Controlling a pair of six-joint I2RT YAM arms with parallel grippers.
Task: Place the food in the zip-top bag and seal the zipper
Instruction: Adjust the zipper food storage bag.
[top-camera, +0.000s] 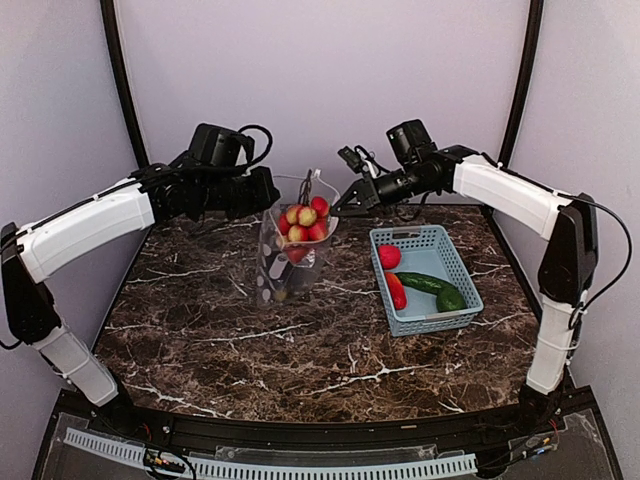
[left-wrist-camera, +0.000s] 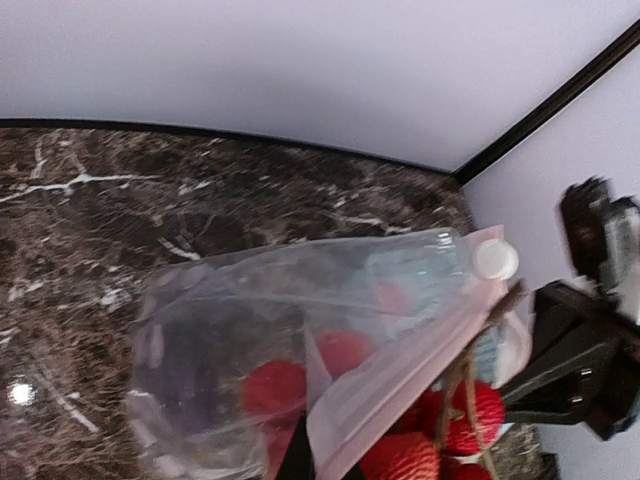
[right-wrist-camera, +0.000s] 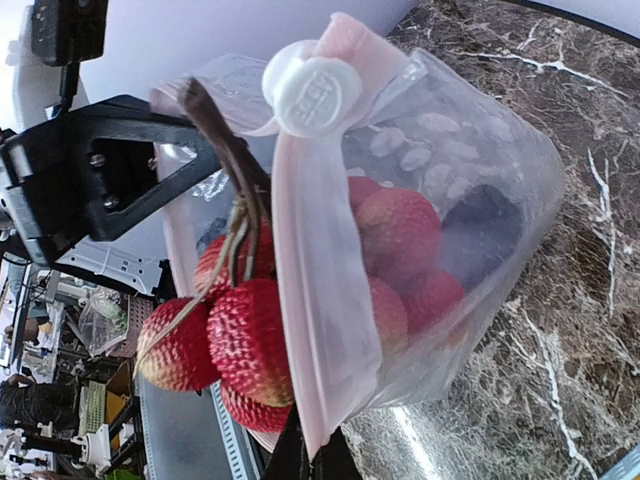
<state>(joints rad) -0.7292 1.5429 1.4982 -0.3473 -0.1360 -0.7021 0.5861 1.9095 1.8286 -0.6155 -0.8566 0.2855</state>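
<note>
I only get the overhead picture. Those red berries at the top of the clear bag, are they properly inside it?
Observer: Not fully. In the right wrist view, part of the berry cluster hangs bare beside the pink zipper strip, while other berries show through the plastic.
Operator: Is anything else in there?
Observer: Yes, a dark purple piece lies beside the berries inside the zip-top bag.
Operator: How does the bag close?
Observer: A white round slider sits at the upper end of the strip. It probably runs along the strip to shut it.
</note>
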